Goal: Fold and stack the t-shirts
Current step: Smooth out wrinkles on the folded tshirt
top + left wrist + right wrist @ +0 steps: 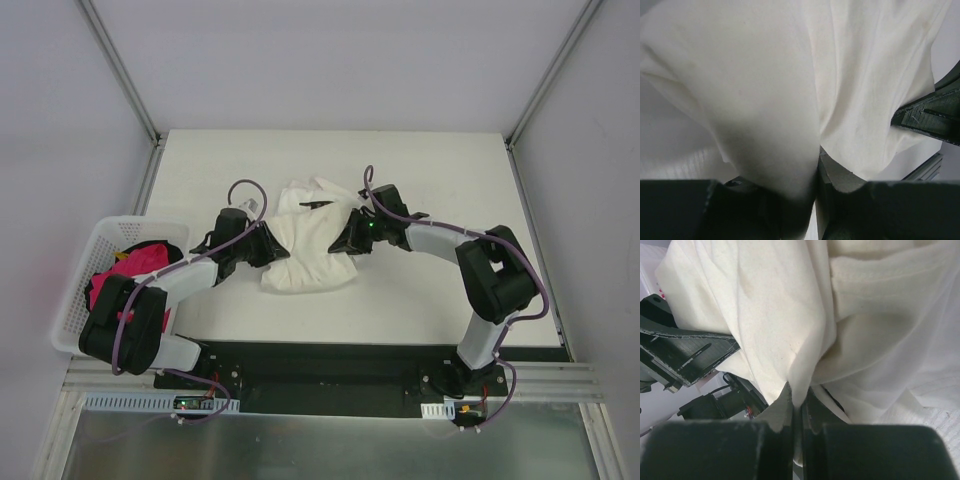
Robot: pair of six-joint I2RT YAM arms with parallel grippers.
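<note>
A cream-white t-shirt (305, 245) lies bunched in the middle of the table. My left gripper (268, 248) is at its left side and my right gripper (350, 238) at its right side. In the left wrist view a thick fold of the shirt (765, 100) fills the left gripper (790, 175). It covers the left finger, and the right finger (840, 175) presses against it. The right gripper (797, 400) is shut on a thin fold of the shirt (780, 315). Whiter cloth with a small black mark (312, 200) shows at the pile's far edge. I cannot tell whether it is a second shirt.
A white mesh basket (85, 262) with pink and red cloth (140, 262) stands at the table's left edge, next to the left arm. Bare table (420, 170) lies beyond and to the right of the shirt. Each wrist view shows the other gripper close by.
</note>
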